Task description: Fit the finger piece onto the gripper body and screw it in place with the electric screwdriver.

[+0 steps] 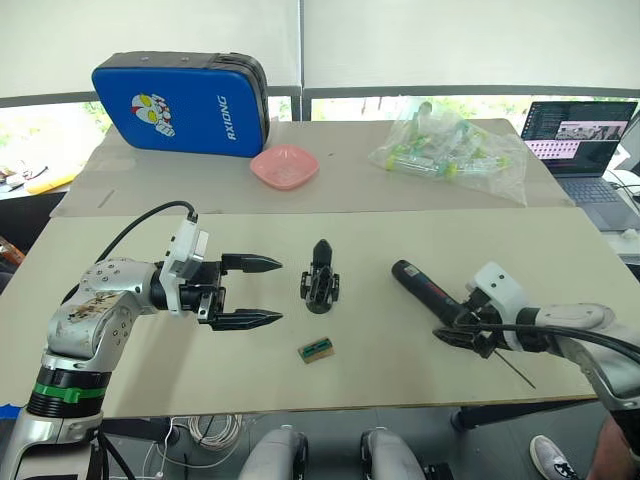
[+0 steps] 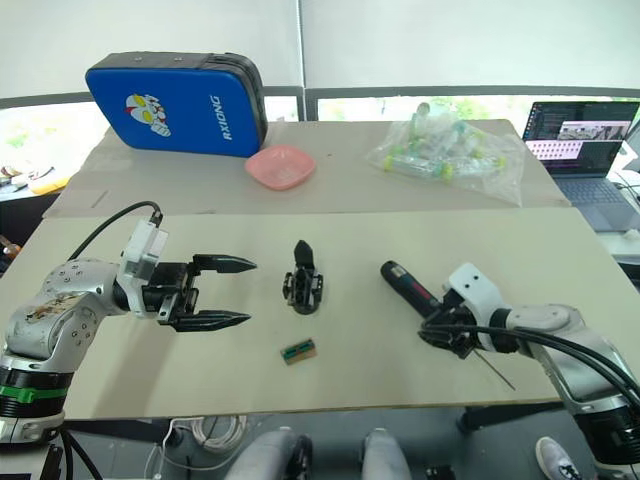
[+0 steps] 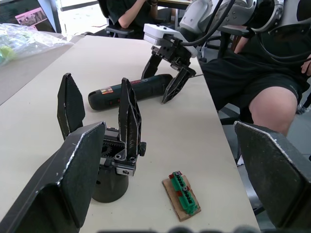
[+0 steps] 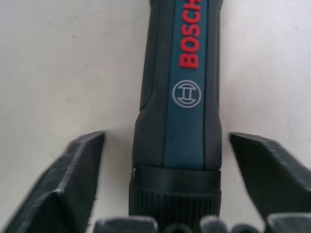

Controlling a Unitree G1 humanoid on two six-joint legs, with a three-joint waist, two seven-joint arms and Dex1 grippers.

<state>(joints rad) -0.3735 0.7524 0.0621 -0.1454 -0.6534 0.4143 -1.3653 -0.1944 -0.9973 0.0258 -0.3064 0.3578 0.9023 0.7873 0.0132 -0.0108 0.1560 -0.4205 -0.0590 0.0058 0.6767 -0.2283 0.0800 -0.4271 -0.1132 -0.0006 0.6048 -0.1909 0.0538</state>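
Screwdriver flat on tabletop, straddled by right tool, fingers spread, not yet clenched. Body upright mid-tabletop; left tool released beside it. Step: pickup. Next: clamp evenly, lift.

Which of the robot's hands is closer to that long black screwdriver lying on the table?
The right. The right gripper straddles the electric screwdriver near its bit end, fingers open on either side. The left gripper hovers open across the table, beyond the gripper body.
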